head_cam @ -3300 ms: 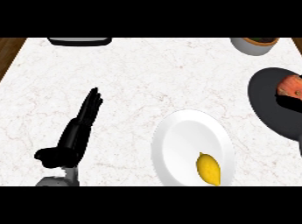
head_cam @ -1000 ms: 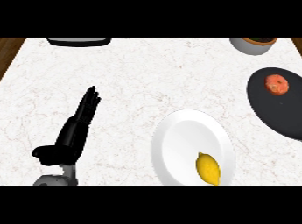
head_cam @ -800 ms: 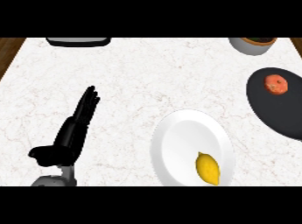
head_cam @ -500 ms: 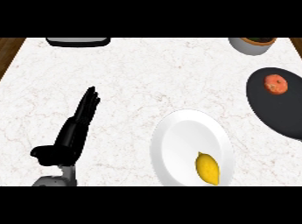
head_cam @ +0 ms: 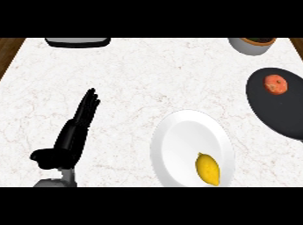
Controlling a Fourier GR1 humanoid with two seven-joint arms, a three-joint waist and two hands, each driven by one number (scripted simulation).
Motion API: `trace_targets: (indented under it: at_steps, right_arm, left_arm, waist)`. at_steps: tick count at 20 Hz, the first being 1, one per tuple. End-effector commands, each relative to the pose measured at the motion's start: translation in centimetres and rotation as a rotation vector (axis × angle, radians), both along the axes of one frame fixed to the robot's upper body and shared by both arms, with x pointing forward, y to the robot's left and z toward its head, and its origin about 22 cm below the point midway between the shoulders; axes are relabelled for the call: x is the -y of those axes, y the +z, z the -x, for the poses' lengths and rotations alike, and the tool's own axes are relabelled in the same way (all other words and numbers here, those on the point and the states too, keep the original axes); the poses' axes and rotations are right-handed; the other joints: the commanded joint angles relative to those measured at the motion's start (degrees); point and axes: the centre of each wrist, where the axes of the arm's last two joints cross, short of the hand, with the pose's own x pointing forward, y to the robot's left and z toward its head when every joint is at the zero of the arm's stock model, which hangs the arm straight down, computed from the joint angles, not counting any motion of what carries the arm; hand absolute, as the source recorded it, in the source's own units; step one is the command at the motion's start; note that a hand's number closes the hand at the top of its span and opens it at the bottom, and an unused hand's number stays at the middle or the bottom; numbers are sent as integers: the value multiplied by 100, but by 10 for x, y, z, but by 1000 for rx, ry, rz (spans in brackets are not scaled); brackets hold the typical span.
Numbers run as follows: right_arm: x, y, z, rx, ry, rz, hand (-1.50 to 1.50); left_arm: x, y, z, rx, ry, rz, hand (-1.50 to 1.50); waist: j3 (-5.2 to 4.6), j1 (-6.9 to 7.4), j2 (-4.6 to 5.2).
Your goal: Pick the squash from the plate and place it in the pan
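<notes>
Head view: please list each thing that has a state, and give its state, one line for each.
Left hand: open, fingers straight, holding nothing.
Right hand: not in view.
Yellow item: lying on the plate, near its lower right edge.
Plate: flat on the counter, holding only the yellow item.
Pan: on the counter at the right, holding a red-orange item.
Red-orange item: lying in the pan's upper part.
</notes>
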Motion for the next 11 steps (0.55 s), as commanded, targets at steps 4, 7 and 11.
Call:
trace_targets:
  at_steps: [4, 7, 11]
  right_arm:
    - [-7, -3, 1, 18, 12, 33, -150]
    - [10, 4, 23, 12, 14, 57, -150]
    - [-3, -8, 13, 17, -29, 118, -150]
  left_arm:
    - [12, -3, -3, 0, 5, -1, 0]
    - [2, 4, 1, 6, -1, 0, 0]
    - [-8, 3, -5, 22, 10, 3, 0]
  waist:
    - [-5, -11, -2]
    - [-3, -4, 0]
    - [-2, 3, 3]
